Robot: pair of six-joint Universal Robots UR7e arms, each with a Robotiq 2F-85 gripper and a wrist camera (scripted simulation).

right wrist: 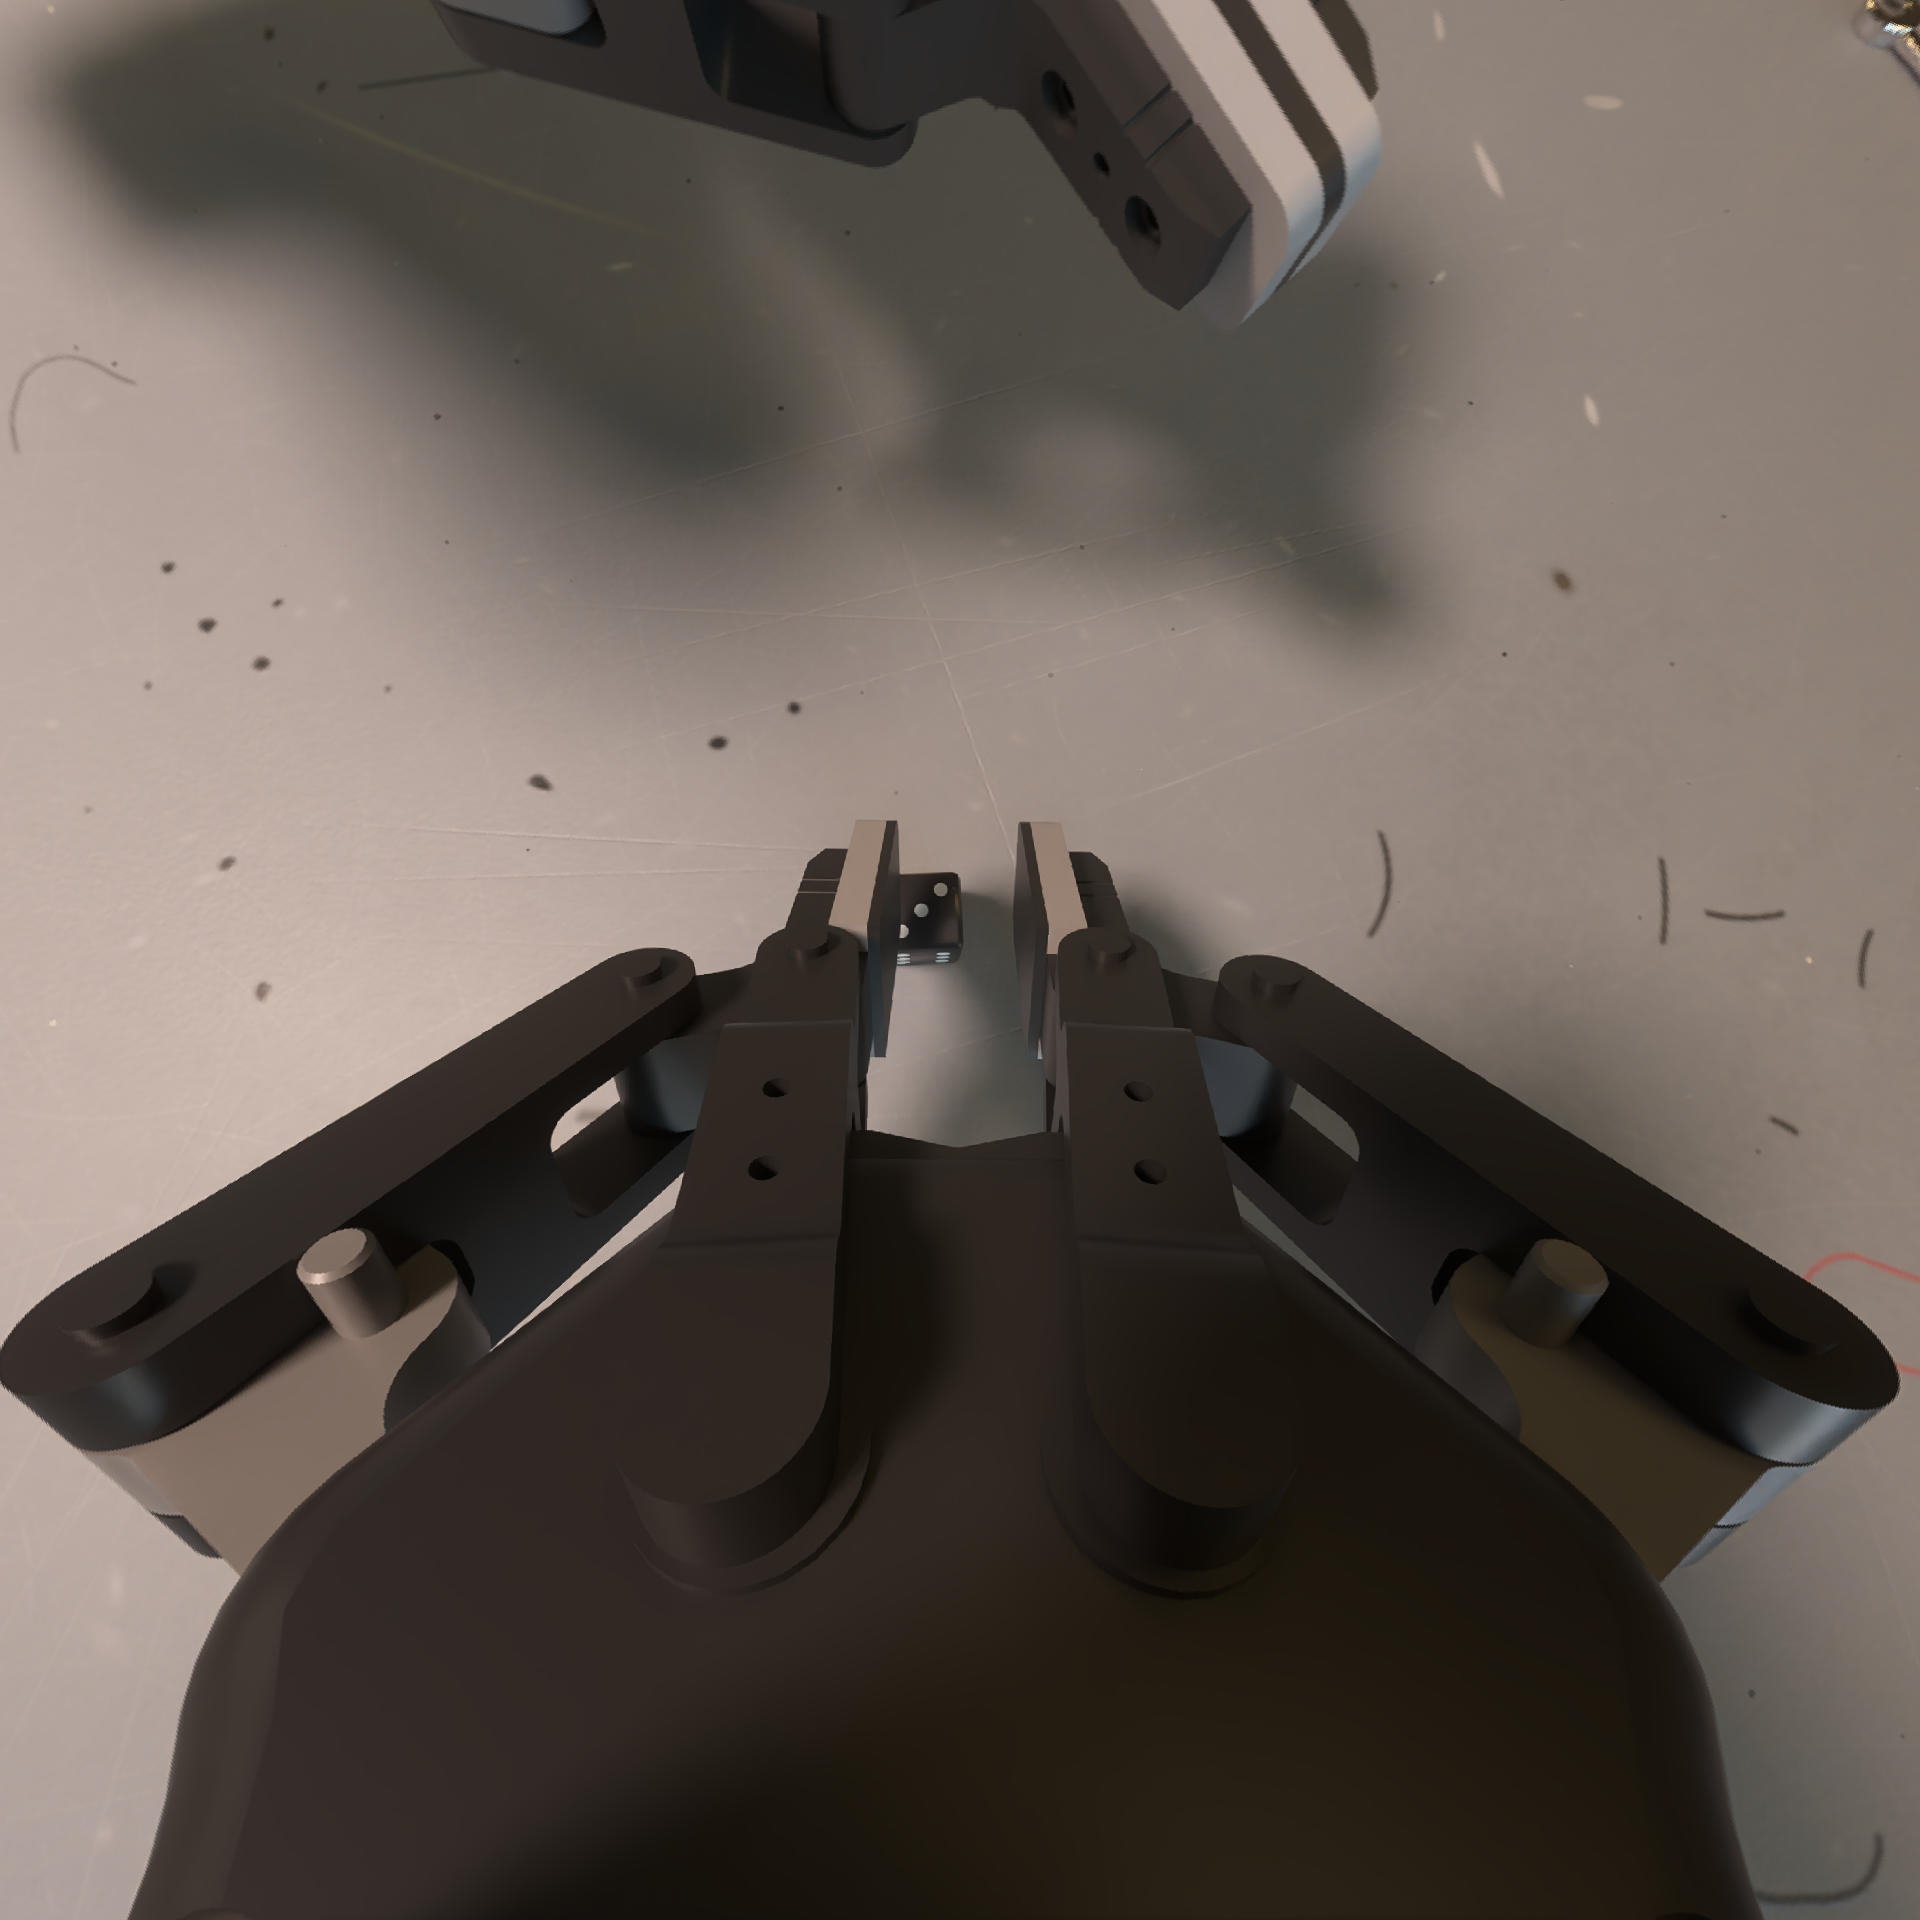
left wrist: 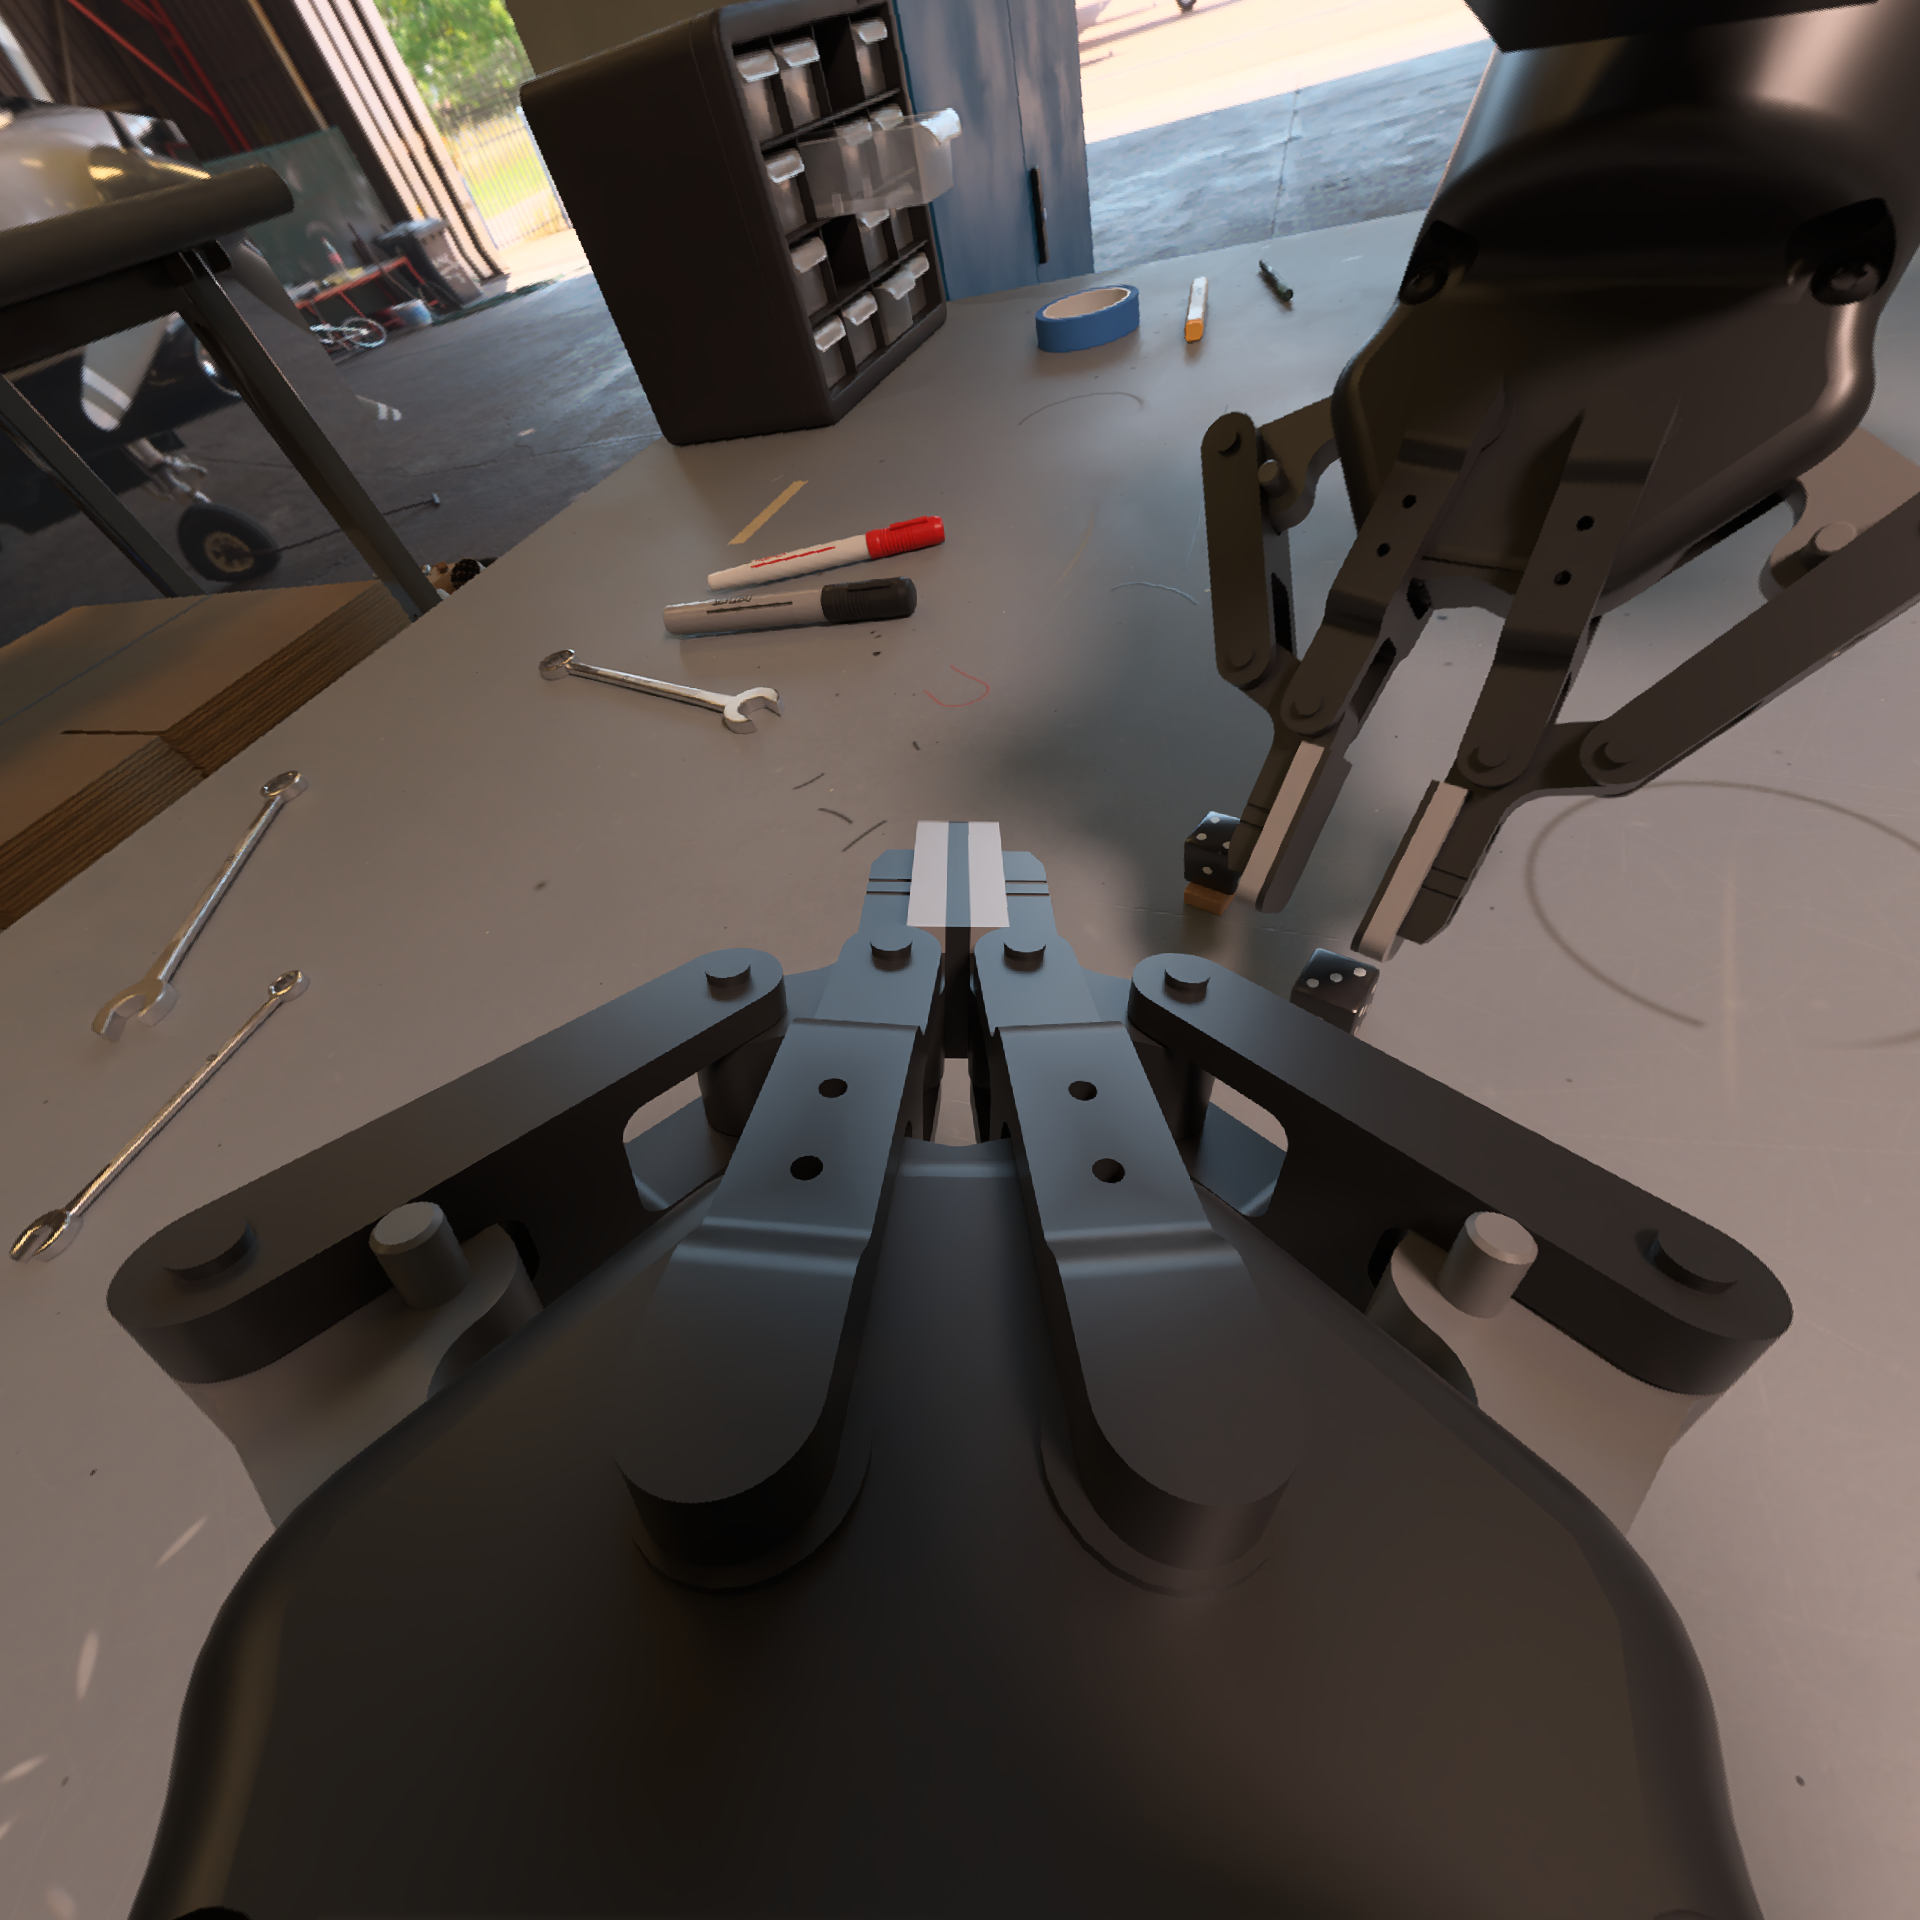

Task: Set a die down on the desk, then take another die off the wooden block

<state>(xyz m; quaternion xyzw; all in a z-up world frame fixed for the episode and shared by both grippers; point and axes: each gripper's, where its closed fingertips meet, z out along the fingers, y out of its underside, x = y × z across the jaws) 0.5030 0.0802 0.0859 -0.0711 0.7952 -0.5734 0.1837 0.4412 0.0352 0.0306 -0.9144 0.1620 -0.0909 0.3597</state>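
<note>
In the left wrist view a black die (left wrist: 1210,854) sits on a small wooden block (left wrist: 1207,900). A second black die (left wrist: 1337,987) lies on the grey desk (left wrist: 623,883) just right of it. My right gripper (left wrist: 1325,920) is open and points down, one fingertip beside the die on the block, the other just above the desk die. In the right wrist view the desk die (right wrist: 928,920) lies between the open fingers of my right gripper (right wrist: 956,883), close to the left pad; the block is hidden. My left gripper (left wrist: 958,873) is shut and empty, and shows at the top of the right wrist view (right wrist: 1288,156).
A black drawer cabinet (left wrist: 748,208) stands at the back, with a blue tape roll (left wrist: 1087,317) beside it. A red marker (left wrist: 831,551), a black marker (left wrist: 790,608) and three wrenches (left wrist: 660,686) (left wrist: 197,904) (left wrist: 156,1112) lie to the left. A cardboard stack (left wrist: 156,707) sits at the left edge.
</note>
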